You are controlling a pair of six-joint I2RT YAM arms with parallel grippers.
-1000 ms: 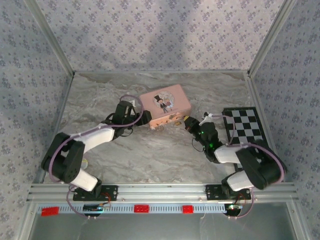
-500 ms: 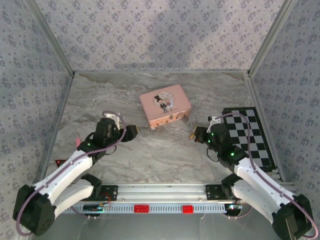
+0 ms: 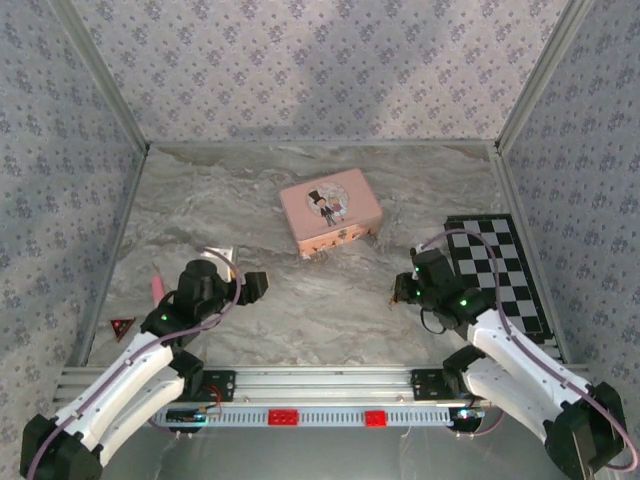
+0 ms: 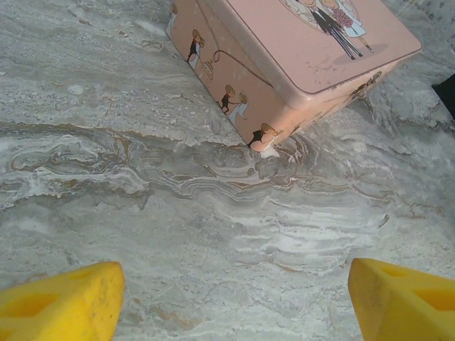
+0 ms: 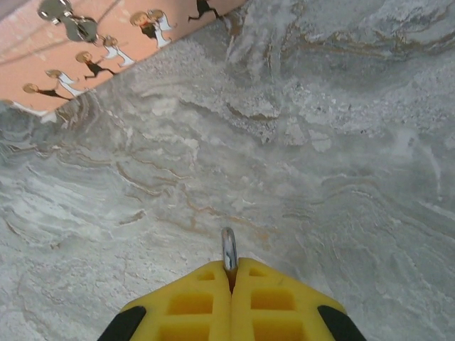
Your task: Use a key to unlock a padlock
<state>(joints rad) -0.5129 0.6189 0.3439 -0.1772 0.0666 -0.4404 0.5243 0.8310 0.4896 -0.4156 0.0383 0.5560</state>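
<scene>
Tiny brass-gold padlock (image 5: 227, 250) with the thin silvery shackle: it's in the right gripper (image 5: 229, 275), whose two moulded yellow fingers (image 5: 188, 305) are clamped tight together on it. A slim bright loop pokes out past the tips. I read that loop as the shackle, with the brass body hanging outside the pads, so whether it is sprung or latched I cannot tell. From the top camera that right gripper (image 3: 403, 290) hangs low over the grey marbled tabletop (image 3: 320, 320), near the black-and-white chequered mat (image 3: 495, 265), with a speck of brassy colour at its tip. Pinching the shackle and leaving one end proud looks like a way of steadying the lock so something can be worked into it. Over on the other side, the left gripper (image 4: 234, 298) is spread wide with nothing between its fingers. It looks across bare marble at the pink rectangular tin box with the cartoon couple on its lid (image 4: 298, 50), which stands well apart from both arms toward the back. On the top view the left gripper (image 3: 255, 285) looks to me like the free hand for the key, though I can't pick out a key anywhere. The box's small silvery clasp (image 5: 71, 25) sits on its near wall.
</scene>
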